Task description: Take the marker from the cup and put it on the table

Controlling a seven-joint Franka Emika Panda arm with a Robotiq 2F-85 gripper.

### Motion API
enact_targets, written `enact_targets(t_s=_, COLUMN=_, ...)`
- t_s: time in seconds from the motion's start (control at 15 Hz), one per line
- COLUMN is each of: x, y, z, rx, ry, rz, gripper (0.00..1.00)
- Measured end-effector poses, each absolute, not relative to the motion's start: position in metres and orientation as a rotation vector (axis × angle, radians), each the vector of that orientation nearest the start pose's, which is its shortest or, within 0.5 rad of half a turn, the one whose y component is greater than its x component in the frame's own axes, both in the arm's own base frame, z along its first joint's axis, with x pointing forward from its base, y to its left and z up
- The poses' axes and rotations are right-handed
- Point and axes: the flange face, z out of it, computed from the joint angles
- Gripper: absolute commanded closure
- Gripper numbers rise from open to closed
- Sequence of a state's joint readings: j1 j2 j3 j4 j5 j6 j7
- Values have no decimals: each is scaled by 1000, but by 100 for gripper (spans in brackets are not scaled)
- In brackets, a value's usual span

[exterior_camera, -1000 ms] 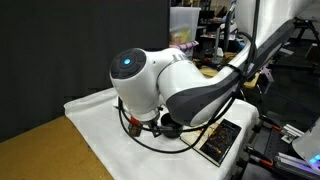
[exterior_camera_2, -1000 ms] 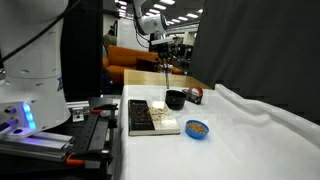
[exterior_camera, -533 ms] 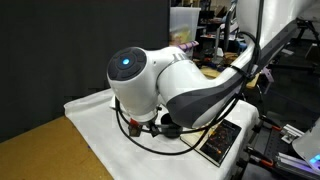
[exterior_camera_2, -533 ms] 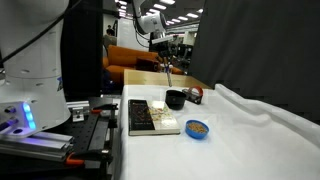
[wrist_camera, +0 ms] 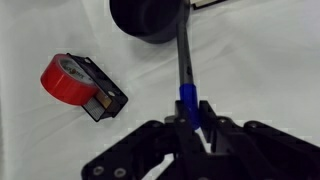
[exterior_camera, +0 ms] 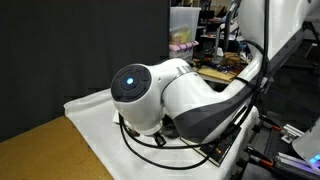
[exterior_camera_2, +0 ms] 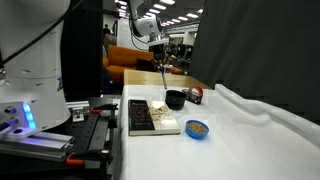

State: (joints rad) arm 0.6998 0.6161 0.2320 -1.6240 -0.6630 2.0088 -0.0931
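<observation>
A red roll of tape in a black holder (wrist_camera: 78, 86) lies at the left of the wrist view on the white cloth of the tabletop (wrist_camera: 40, 140), well apart from the cup (wrist_camera: 148, 20), a dark round mug cut off by the top edge. From the cup's right side the marker (wrist_camera: 184, 65) runs down the picture. It is a slim, straight, dark stick with a blue stretch close to where it is gripped. The tool (wrist_camera: 197, 118) at the bottom has its fingers drawn in narrow on that blue part, holding the marker. The far tip overlaps the cup's edge, and I cannot tell whether it is inside the cup or just over the rim. In an exterior view a thick book (exterior_camera_2: 150, 118) lies at the left of the cloth. The tool (exterior_camera_2: 161, 60) hangs high with the marker (exterior_camera_2: 165, 78) below it as a thin, nearly upright dark line, its lower end near the rim of the cup (exterior_camera_2: 176, 99). The tape holder sits just beside the cup, and a blue bowl (exterior_camera_2: 198, 128) lies nearer the camera. In an exterior view the arm (exterior_camera: 170, 95) hides the cup and marker, and a tan wooden corner (exterior_camera: 50, 155) shows at the left.
</observation>
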Motion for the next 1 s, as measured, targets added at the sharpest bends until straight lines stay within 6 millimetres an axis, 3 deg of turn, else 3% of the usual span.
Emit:
enact_targets(t_s=0.4, x=459, y=489, z=244, rx=-2853, ry=-2193, rz=61, gripper=96)
enact_targets(t_s=0.67, x=448, y=483, z=222, rx=-2835, ry=-2184, rz=152, gripper=96)
enact_targets(t_s=1.0, x=449, y=479, z=215, rx=-2837, ry=-2177, rz=180, gripper=96)
